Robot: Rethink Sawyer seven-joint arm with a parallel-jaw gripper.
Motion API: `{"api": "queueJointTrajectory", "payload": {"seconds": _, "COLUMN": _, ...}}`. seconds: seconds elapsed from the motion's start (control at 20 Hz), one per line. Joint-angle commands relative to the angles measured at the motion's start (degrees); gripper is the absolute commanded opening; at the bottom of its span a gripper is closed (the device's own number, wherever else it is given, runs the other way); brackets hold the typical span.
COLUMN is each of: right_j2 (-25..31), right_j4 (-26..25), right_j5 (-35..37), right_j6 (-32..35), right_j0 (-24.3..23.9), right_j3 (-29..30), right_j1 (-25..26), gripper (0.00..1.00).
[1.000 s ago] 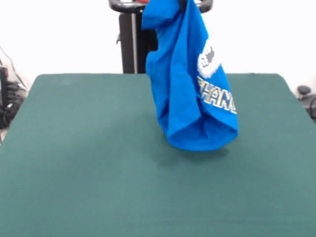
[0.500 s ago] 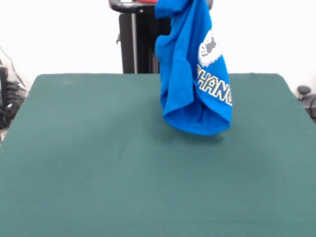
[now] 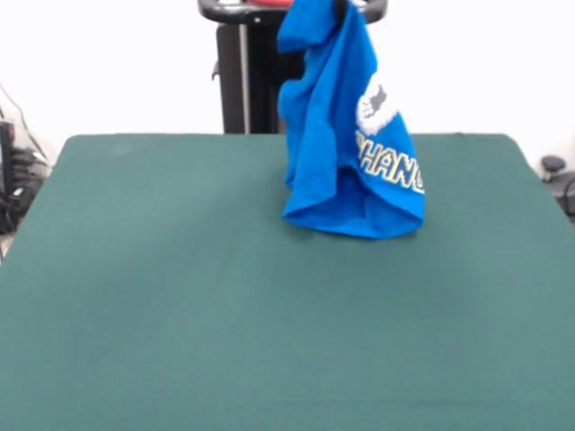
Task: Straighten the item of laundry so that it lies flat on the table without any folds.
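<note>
Robotics lab test cell, bare white wall [image 3: 108, 63] behind, large table [image 3: 180, 296] covered in plain dark green cloth, black robot pedestal [image 3: 247, 76] at its far edge, loose cables [image 3: 16, 193] and equipment at both sides

Light is bright and even, seemingly from overhead and diffuse. The white wall [image 3: 108, 63] behind is nearly blown out. The green table [image 3: 180, 314] shows no glare, and only a faint soft shadow lies beneath the hanging blue T-shirt [image 3: 346, 153]. Focus is mildly soft throughout; the shirt's lettering blurs slightly.
</note>
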Motion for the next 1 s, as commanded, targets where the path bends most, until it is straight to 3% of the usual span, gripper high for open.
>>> {"api": "queueJointTrajectory", "payload": {"seconds": 0.05, "right_j2": -1.8, "right_j4": -17.3, "right_j5": -10.4, "right_j6": -5.1, "right_j0": 2.4, "right_j3": -7.1, "right_j1": 13.1, "gripper": 0.0}}
{"api": "queueJointTrajectory", "payload": {"seconds": 0.4, "right_j2": -3.6, "right_j4": -28.5, "right_j5": -12.2, "right_j6": -2.4, "right_j0": 2.5, "right_j3": -13.7, "right_j1": 17.3, "gripper": 0.0}}
{"api": "queueJointTrajectory", "payload": {"seconds": 0.7, "right_j2": -9.9, "right_j4": -39.9, "right_j5": -17.6, "right_j6": 8.4, "right_j0": 8.1, "right_j3": -20.5, "right_j1": 21.8, "gripper": 0.0}}
{"api": "queueJointTrajectory", "payload": {"seconds": 1.0, "right_j2": -12.4, "right_j4": -42.8, "right_j5": -21.3, "right_j6": 9.4, "right_j0": 9.8, "right_j3": -25.8, "right_j1": 27.4, "gripper": 0.0}}
